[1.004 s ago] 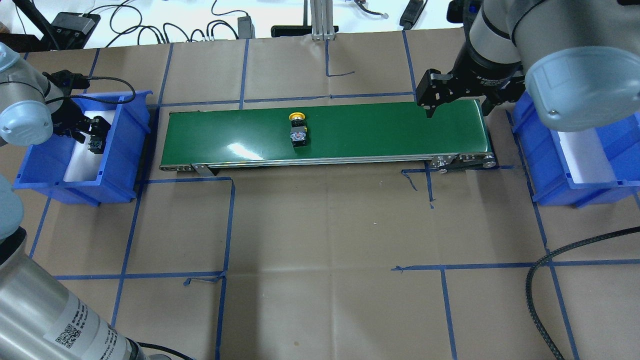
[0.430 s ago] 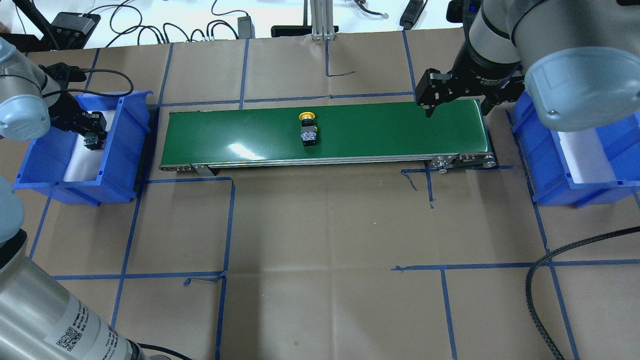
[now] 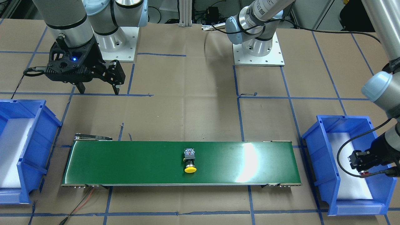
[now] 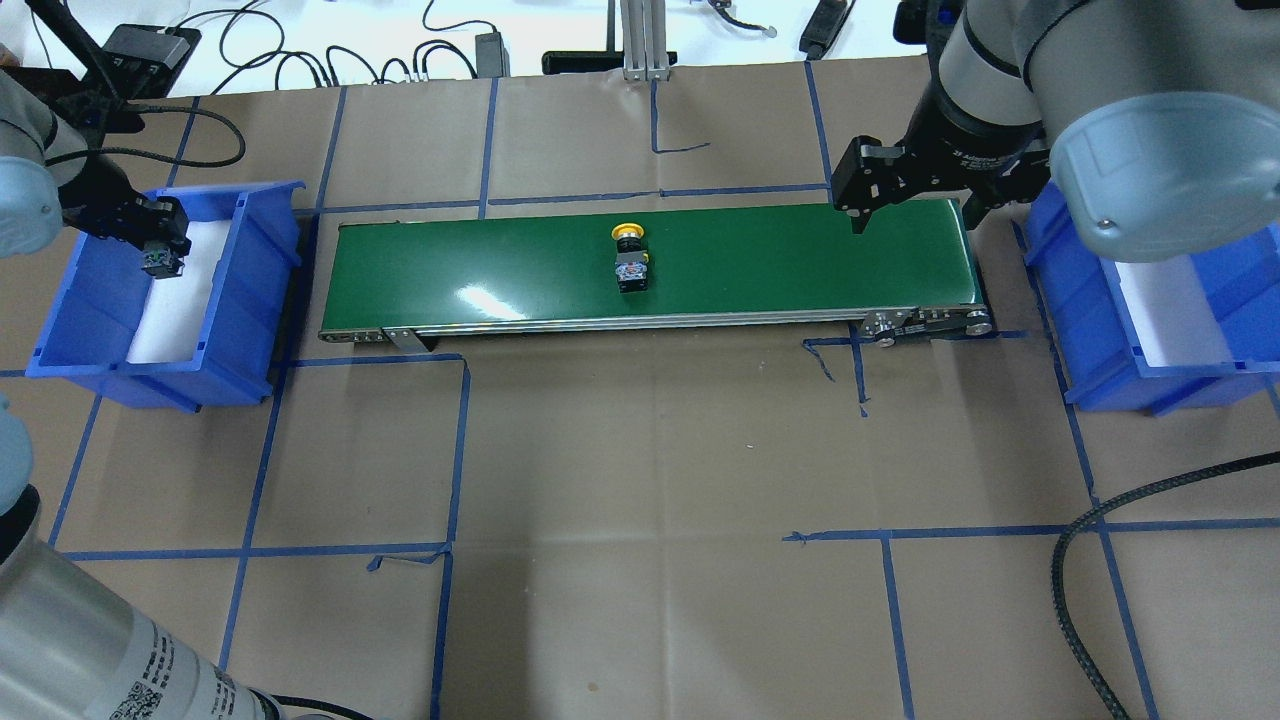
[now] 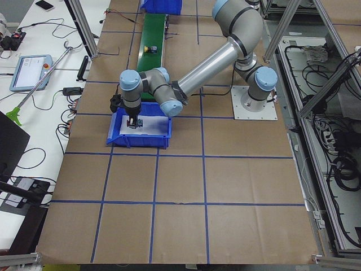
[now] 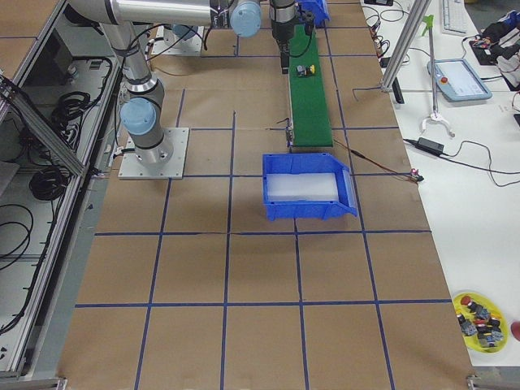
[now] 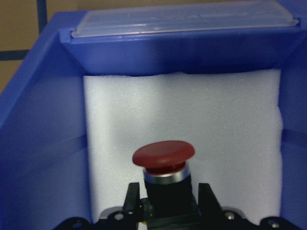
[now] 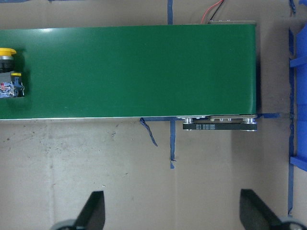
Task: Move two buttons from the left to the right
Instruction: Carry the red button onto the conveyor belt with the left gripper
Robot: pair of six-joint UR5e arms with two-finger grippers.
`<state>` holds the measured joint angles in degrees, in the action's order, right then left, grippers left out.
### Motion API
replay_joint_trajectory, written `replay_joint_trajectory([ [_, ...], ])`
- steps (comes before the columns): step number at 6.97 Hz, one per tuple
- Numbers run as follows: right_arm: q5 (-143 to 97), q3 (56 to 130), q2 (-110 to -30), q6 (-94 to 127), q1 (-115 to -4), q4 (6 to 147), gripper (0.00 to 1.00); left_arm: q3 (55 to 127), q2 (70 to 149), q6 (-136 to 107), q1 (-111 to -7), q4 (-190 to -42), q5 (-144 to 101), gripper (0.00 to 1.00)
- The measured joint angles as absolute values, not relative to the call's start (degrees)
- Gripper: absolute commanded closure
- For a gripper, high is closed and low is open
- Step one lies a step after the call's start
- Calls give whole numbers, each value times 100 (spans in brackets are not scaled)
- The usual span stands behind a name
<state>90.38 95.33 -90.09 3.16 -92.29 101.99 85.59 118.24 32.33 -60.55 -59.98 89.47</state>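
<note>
Fingers (image 7: 133,197) of left gripper (image 4: 158,258) clamp red button (image 7: 163,155) by its black body, above left bin (image 4: 255,290); right gripper (image 4: 915,222) spread wide over conveyor (image 4: 800,270) right end; yellow button (image 4: 630,262) lies mid-belt, long axis crosswise, nearer right arm.

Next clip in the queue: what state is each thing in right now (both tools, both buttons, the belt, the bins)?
left tool: shut on the red button.
right tool: open, holding nothing.
red button: gripped below its cap, over the left bin's foam.
yellow button: lying on its side mid-belt, untouched.
belt: carrying only the yellow button.
left bin: foam-lined.
right bin: foam-lined.
</note>
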Motion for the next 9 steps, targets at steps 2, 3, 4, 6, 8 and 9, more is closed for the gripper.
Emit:
replay_joint_trajectory([
  [2, 9032, 9535, -9009, 316, -9228, 10202, 0, 8122, 11455, 3209, -6067, -7052, 8947, 86],
  [3, 9029, 9536, -9009, 316, -9229, 10198, 0, 7947, 11353, 3192, -6091, -7425, 8947, 86],
  [4, 9027, 9539, -9009, 316, -9229, 10196, 0, 7881, 11279, 3155, -6212, -7600, 8953, 86],
  [6, 9027, 9539, -9009, 316, -9229, 10199, 0, 7991, 11066, 2762, -6911, -7716, 8974, 86],
  [8, 9018, 9538, -9009, 316, -9228, 10190, 0, 8330, 10892, 1935, -7644, -7680, 8992, 86],
  [9, 9011, 9541, -9009, 316, -9228, 10188, 0, 8551, 10865, 1505, -7930, -7589, 8999, 86],
])
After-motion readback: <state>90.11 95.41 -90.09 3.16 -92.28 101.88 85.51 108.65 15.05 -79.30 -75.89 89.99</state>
